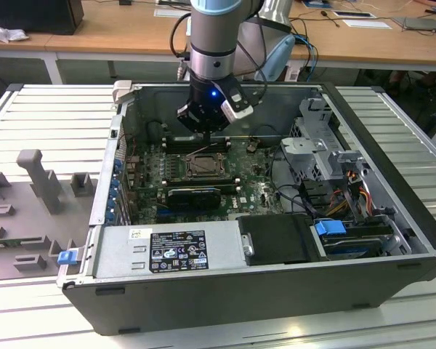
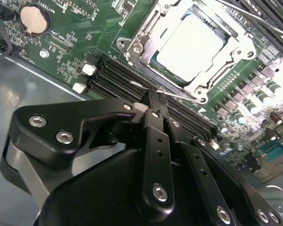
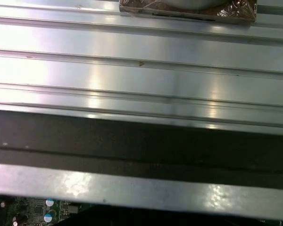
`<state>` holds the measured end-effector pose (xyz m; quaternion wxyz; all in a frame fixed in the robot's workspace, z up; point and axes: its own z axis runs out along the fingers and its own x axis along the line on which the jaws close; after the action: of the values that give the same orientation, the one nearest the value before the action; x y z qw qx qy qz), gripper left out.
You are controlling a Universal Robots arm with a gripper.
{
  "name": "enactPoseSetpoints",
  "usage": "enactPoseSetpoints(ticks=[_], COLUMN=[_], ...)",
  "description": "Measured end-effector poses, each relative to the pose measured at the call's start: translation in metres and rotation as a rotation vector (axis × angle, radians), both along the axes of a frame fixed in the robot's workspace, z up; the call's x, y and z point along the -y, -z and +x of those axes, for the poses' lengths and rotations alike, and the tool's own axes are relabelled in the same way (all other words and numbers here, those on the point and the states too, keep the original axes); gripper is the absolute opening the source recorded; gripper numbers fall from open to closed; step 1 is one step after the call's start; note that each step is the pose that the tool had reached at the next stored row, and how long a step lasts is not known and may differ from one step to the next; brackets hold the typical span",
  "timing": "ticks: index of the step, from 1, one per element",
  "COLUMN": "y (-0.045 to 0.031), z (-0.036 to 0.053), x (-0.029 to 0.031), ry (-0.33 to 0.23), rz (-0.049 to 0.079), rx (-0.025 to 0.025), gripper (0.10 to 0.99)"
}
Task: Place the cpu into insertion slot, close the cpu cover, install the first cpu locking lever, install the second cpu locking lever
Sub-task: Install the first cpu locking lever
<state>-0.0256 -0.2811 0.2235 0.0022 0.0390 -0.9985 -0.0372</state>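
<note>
In the exterior view the arm is getting cut off by the top edge. The gripper is hiding the lower motherboard in the second wrist view, and the cpu cover is running past the top edge.

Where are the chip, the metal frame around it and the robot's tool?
cpu (image 2: 191, 48), second wrist view: middle of its pale top.
cpu cover (image 2: 140, 44), second wrist view: the frame's metal edge.
tool (image 2: 155, 101), second wrist view: the tips of its fingers.

A ribbed metal table carries the open computer case and a grey fixture.
</note>
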Motion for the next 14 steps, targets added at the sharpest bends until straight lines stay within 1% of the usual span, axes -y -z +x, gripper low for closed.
enactPoseSetpoints(ticks=[4,14], y=[0.0023,0.0126], z=[0.0033,0.0086], x=[0.0,0.0], ry=[0.001,0.001], rz=[0.0,0.0], rx=[0.0,0.0], gripper=[0.106,0.106])
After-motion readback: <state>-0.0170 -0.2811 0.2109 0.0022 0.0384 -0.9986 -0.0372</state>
